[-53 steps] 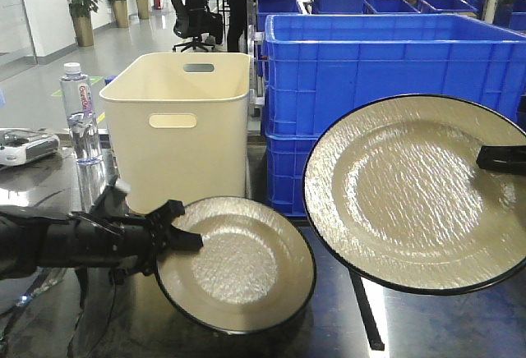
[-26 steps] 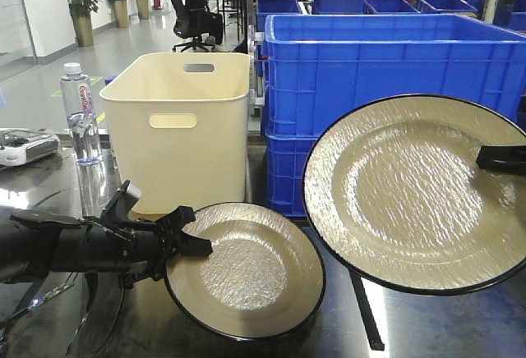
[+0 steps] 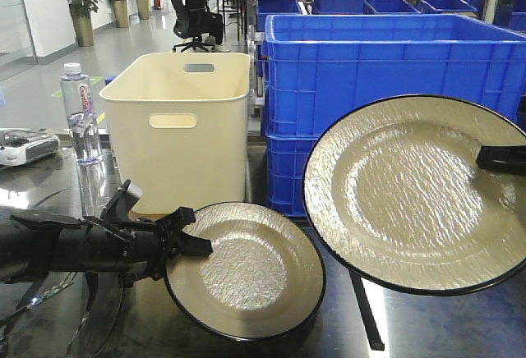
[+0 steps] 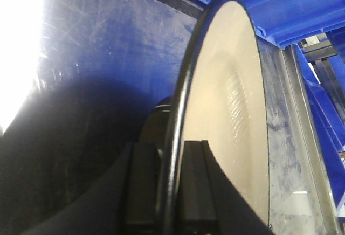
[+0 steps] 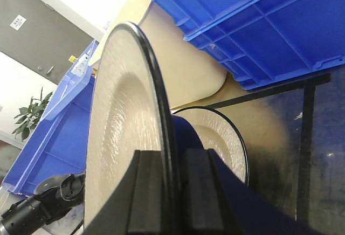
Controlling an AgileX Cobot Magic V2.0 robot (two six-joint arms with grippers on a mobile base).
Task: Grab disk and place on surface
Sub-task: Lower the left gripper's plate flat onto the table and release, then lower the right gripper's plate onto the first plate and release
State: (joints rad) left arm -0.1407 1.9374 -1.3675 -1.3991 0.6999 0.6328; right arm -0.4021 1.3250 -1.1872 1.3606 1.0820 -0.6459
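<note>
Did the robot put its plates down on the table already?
Not yet. Grabbing looks done: the left gripper is shut on the rim of the smaller beige black-rimmed plate, tilted low near the dark glossy tabletop, and the right gripper is shut on the bigger beige black-rimmed plate, held high in the air. Left to do: lay both flat and let go.
</note>
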